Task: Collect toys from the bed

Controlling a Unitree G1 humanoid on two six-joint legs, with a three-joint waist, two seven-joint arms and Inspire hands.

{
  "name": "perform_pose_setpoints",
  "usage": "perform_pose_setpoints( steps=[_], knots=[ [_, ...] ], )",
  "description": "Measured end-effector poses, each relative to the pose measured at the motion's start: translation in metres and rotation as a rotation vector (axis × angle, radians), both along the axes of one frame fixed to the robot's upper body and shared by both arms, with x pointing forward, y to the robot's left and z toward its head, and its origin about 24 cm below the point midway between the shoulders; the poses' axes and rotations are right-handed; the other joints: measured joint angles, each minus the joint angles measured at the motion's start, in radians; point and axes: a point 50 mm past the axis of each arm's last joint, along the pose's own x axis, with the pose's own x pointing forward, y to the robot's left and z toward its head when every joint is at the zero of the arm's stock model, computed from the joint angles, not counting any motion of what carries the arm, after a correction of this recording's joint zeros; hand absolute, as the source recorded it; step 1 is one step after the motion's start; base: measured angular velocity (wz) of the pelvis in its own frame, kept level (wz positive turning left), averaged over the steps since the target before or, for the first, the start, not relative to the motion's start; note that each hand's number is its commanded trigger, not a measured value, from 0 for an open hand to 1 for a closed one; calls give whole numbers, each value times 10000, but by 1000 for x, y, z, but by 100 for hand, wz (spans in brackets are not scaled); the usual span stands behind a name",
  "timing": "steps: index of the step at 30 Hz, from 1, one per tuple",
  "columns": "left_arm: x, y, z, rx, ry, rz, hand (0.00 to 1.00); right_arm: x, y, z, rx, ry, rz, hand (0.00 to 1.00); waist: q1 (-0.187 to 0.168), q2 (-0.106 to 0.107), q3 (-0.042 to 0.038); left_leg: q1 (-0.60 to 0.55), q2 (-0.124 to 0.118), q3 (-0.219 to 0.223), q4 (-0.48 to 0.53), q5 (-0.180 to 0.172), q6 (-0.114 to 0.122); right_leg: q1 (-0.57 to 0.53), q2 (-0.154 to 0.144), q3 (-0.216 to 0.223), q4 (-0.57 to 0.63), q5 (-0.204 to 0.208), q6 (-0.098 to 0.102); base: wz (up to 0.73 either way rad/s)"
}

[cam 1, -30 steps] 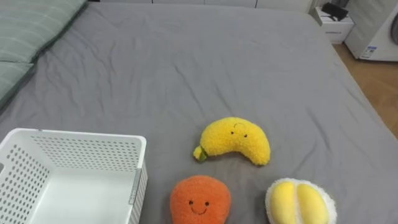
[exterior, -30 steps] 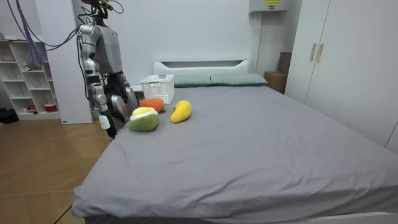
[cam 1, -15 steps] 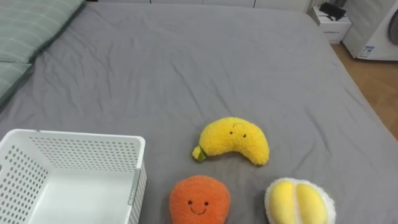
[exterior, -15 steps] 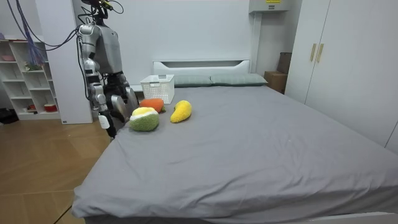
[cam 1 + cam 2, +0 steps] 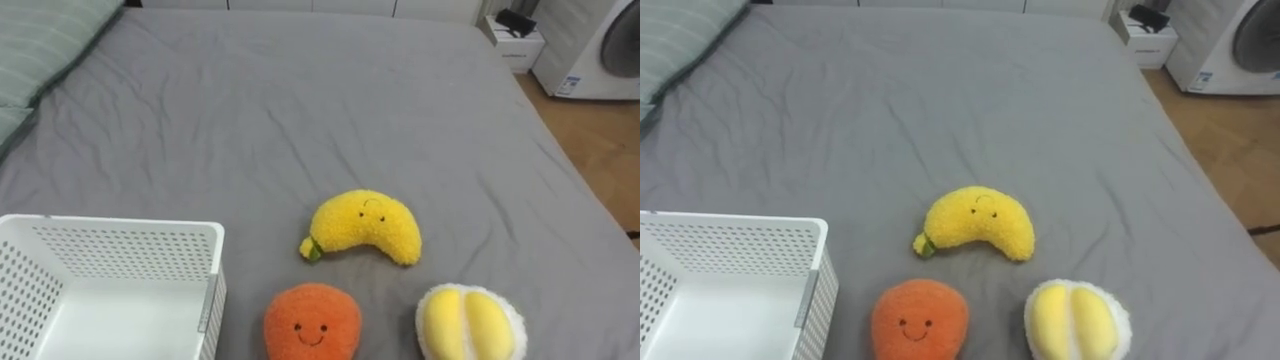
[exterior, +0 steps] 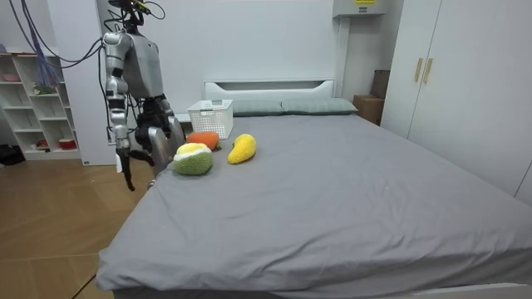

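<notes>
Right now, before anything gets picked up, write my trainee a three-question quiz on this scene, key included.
1. True or false: the banana toy lies on the grey sheet, outside the white basket.
2. Fill in: the yellow-and-white toy lies to the orange toy's ____.
3. Nearest the basket is: A banana toy; B orange toy; C yellow-and-white toy.
Key: 1 true; 2 right; 3 B.

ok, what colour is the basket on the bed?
White, the basket has perforated mesh walls and a solid rim. Shows best in the left eye view.
</notes>
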Motion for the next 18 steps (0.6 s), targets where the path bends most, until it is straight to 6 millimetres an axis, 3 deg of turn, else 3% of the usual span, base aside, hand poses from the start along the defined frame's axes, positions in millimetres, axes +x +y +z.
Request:
perform_pose_setpoints(
  steps=[4, 9, 12, 18],
  knots=[
    [-3, 7, 2, 138, 108, 277, 0, 6, -19, 5, -815, 169, -655, 0, -81, -47, 9, 97, -10, 102, -18, -2, 7, -19, 0, 150, 119, -10, 15, -11],
    [-1, 12, 4, 443, 120, 36, 0, 66, -69, 31, -3283, -894, -44, 0, -408, -69, -2, 9, -21, 242, -2, 20, 36, -243, -33, 187, 303, -34, 22, -9],
    [0, 13, 5, 467, 106, -29, 0, 102, -83, 50, -4521, -1714, 580, 0, -397, -72, -22, -6, -7, 320, -9, 32, 31, -377, -10, 271, 324, 1, 2, -9],
    [5, 8, 3, 332, 198, -835, 0, 163, -90, 93, -6655, -3571, 1887, 0, -415, -55, -47, -75, -14, 308, -41, 73, 32, -415, -12, 222, 272, 2, 7, 1]
  ],
)
